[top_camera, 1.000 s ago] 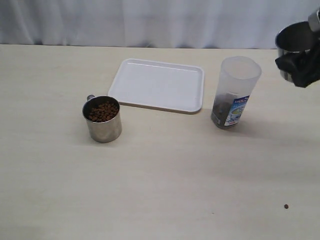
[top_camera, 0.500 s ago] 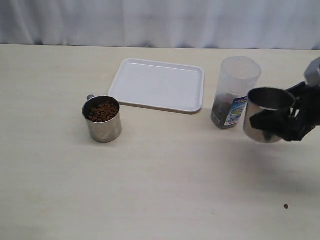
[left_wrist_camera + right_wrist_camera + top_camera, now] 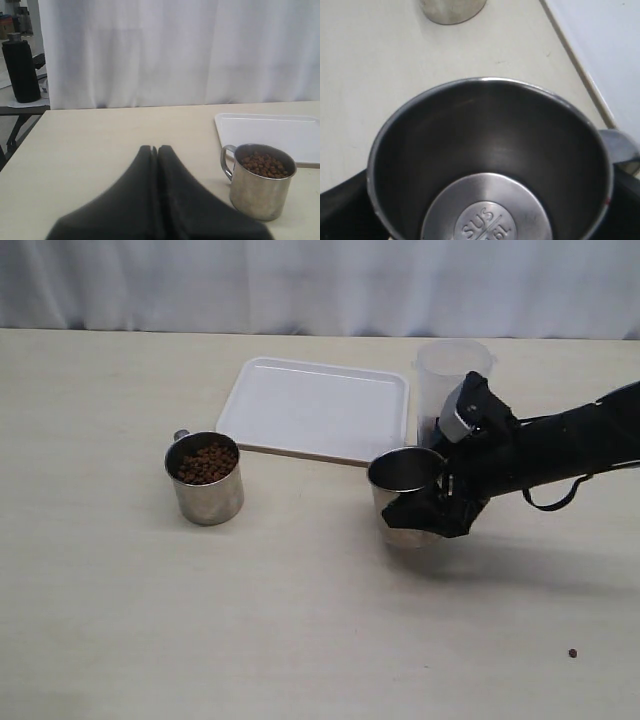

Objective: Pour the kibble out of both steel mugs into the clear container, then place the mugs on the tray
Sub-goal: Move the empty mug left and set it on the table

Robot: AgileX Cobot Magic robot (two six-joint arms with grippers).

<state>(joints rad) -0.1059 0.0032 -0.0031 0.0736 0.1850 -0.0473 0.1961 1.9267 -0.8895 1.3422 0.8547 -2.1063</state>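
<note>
One steel mug, full of kibble, stands on the table left of the tray. My right gripper is shut on the other steel mug, upright and empty, low over the table by the tray's near right corner. From the right wrist, that mug shows a bare bottom. Only the top of the clear container shows behind the right arm. My left gripper is shut on nothing, apart from the full mug, and is outside the exterior view.
A single stray pellet lies on the table at the near right. A white curtain hangs behind the table. In the left wrist view a dark cylinder stands on a side table beyond the table's edge.
My right gripper has brought the empty mug down and leftward, from high on the container's right to low in front of it. The full mug and tray have stayed put, but the container has shifted left and back.
</note>
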